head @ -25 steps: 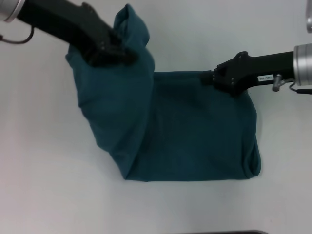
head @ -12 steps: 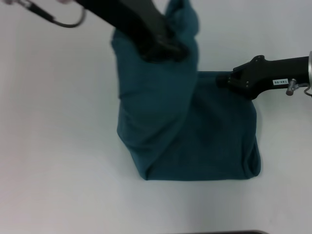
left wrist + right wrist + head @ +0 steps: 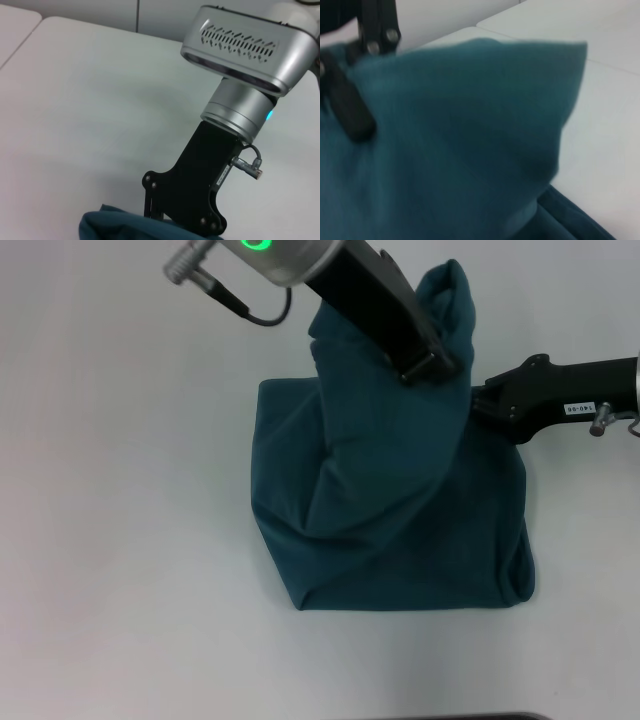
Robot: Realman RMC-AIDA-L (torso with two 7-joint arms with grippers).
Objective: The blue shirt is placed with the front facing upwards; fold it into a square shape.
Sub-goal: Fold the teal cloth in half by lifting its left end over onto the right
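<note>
In the head view the left gripper (image 3: pixel 432 367), upper centre of the frame, is clamped on a raised flap of the blue shirt (image 3: pixel 400 530), apparently to lay it across the flat centre-right part, while the right gripper (image 3: pixel 478 400), whose fingers are shut, rests at the shirt's upper right edge, likely pinning it.

Lab-like room: bare white table (image 3: pixel 120 540), plain wall (image 3: pixel 100 10)

Bright, even light, soft shadows on the white table (image 3: pixel 120 570); right wrist view blurred close-up
</note>
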